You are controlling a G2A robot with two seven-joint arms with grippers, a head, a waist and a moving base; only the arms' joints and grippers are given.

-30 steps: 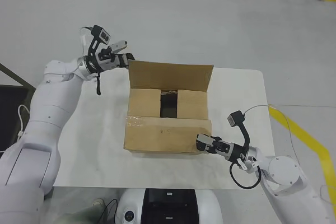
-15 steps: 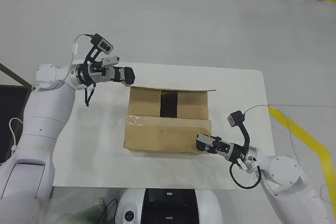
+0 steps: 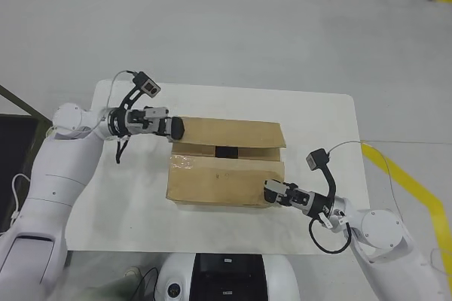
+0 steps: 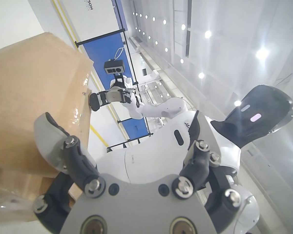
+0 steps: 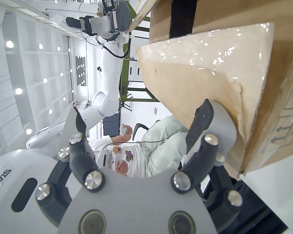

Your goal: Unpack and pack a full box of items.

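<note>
Top view, white table [image 3: 135, 196], grey floor [image 3: 286, 38], cardboard box [image 3: 218, 184], left fingers [image 4: 50, 132] and right fingers [image 5: 210, 120] spread.

We find the box [image 3: 260, 153] near the middle of the bench [image 3: 135, 203], its long sides running left to right. The far flap [image 3: 230, 132] lies over the rear half of the top and the near flap [image 3: 218, 184] over the front half, with a gap [image 3: 227, 151] between them at the centre (what sits inside we cannot tell). The left gripper [image 3: 173, 128] is at the box's far-left corner, against the far flap's left end. The right gripper [image 3: 271, 192] is at the near-right corner, one of its fingers [image 5: 205, 122] touching the near flap's end. The two sit diagonally across the box, well apart.
</note>
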